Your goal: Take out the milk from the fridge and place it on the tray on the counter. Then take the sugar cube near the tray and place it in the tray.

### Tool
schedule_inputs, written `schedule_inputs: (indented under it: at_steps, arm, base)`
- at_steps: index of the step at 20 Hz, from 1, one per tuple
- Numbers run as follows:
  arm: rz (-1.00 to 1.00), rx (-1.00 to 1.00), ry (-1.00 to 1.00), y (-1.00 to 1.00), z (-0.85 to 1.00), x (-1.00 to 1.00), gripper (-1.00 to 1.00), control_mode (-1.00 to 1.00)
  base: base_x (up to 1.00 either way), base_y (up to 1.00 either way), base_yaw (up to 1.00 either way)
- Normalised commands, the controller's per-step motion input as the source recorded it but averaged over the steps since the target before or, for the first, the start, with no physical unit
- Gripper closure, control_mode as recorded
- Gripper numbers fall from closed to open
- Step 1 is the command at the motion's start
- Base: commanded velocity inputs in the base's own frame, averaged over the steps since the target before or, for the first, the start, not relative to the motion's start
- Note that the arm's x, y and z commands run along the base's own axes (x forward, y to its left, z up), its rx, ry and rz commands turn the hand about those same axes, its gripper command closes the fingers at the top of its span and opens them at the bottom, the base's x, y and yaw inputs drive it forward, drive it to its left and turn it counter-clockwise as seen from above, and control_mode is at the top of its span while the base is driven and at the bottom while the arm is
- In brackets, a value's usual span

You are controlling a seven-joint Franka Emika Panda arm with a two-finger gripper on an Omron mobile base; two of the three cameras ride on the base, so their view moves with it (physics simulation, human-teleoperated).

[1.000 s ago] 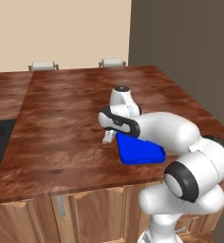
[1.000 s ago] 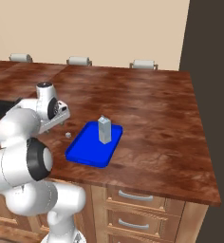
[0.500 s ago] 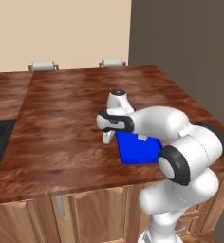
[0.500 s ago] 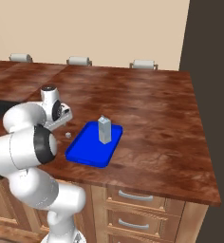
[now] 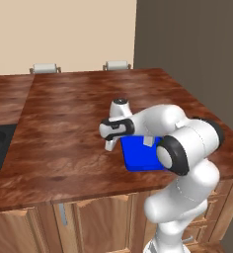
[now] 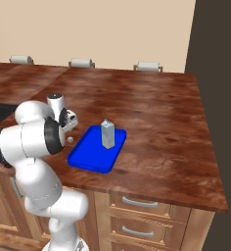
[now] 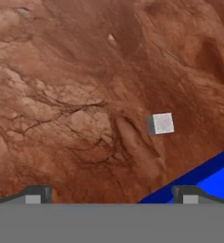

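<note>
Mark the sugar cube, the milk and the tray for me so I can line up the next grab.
sugar cube point(image 7: 161, 124), hand view, on its pale front face.
milk point(image 6: 107, 135), right base view, on the carton's side wall.
tray point(image 6: 88, 156), right base view, on bare blue floor near its front end.

— What carries everything here?

— A wide reddish-brown wood-grain counter point(image 6: 156, 112) over brown wooden cabinet doors, its grain mottled and cracked-looking in the hand view.

— And what lies directly on it?

— A flat bright blue rectangular tray with rounded corners point(image 6: 88, 158) sits near the front edge, just beside the hand; in the hand view its corner point(image 7: 213, 173) comes in at the lower right. A tiny white-grey sugar cube point(image 7: 161, 124) rests on the bare wood ahead of the hand, close to the tray's edge but apart from it. From the right base view the cube point(image 6: 70, 140) lies between the hand and the tray.
</note>
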Motion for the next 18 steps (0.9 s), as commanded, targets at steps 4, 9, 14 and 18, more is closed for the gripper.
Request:
schedule_inputs:
  at_steps: [4, 9, 14, 18]
  arm:
    - [0.0, 0.0, 0.0, 0.0, -0.12, 0.35, -1.0, -1.0]
    - [0.0, 0.0, 0.0, 0.0, -0.13, 0.36, -1.0, -1.0]
    - [0.0, 0.0, 0.03, 0.0, -0.2, 0.19, -1.0, -1.0]
    - [-0.01, 0.0, 0.07, 0.12, -0.29, 0.12, -1.0, -1.0]
  base:
    - [0.0, 0.0, 0.0]
    - [0.0, 0.0, 0.0]
    - [0.0, 0.0, 0.0]
    - [0.0, 0.0, 0.0]
